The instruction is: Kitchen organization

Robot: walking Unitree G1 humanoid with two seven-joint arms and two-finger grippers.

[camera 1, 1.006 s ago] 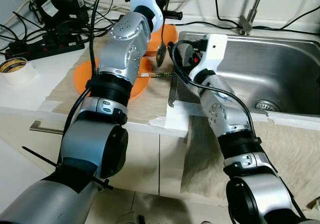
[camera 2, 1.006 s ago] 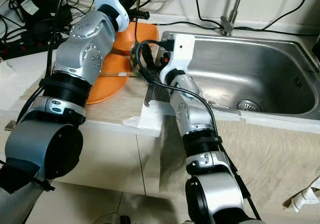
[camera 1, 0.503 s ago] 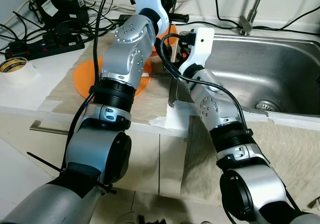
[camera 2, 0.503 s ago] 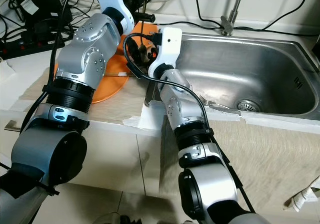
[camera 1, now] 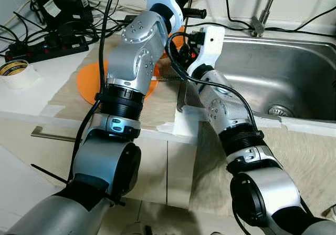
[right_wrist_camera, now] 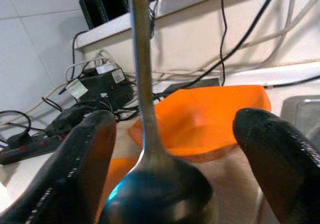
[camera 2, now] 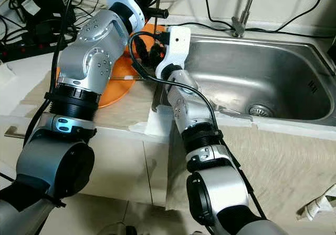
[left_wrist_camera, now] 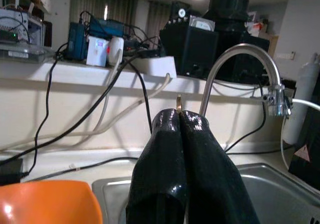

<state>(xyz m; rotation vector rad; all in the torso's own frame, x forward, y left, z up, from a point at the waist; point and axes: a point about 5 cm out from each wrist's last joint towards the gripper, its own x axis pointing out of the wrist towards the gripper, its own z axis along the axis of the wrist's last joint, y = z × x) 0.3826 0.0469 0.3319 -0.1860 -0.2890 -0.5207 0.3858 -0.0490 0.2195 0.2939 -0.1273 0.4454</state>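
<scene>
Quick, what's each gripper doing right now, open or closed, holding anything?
Left gripper: closed on the spoon handle.
Right gripper: open, fingers either side of the spoon, not gripping.

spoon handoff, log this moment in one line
left gripper: shut on spoon handle | right gripper: open, fingers either side of spoon bowl | orange bowl behind | sink to right

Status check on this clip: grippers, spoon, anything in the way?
Left gripper shut on the spoon handle, held upright. Right gripper open, jaws either side of the bowl end. Orange plates below; nothing blocking.
</scene>
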